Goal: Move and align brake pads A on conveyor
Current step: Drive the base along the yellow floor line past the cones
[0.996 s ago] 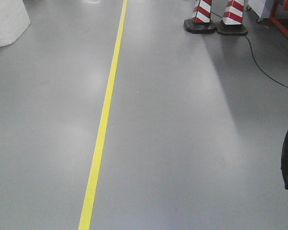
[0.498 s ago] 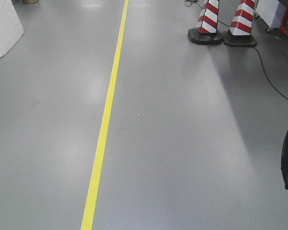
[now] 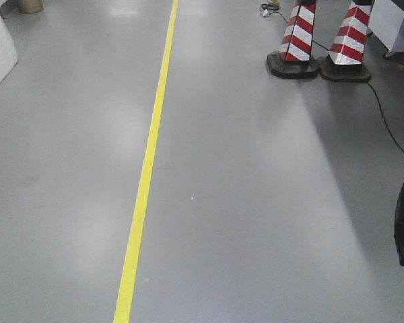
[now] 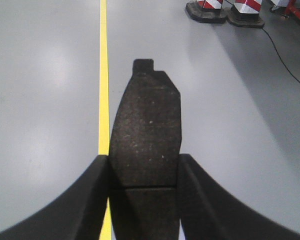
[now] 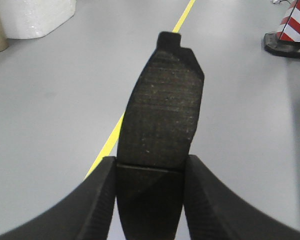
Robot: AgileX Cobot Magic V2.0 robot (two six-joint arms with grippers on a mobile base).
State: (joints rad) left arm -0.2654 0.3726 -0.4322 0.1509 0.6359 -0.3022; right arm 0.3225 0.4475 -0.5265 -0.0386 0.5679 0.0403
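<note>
Gripping brake pads, both fingers, floor

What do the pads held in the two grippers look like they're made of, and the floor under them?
Brake pad in the left gripper: dark, gritty, speckled matte face, apparently pressed friction compound. Pad in the right gripper: same grainy look, faintly ridged. Floor: smooth grey, softly reflective, likely coated or painted concrete.

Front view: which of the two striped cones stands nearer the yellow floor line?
The left cone; it stands between the yellow line and the right cone, whose base the black cable runs past.
</note>
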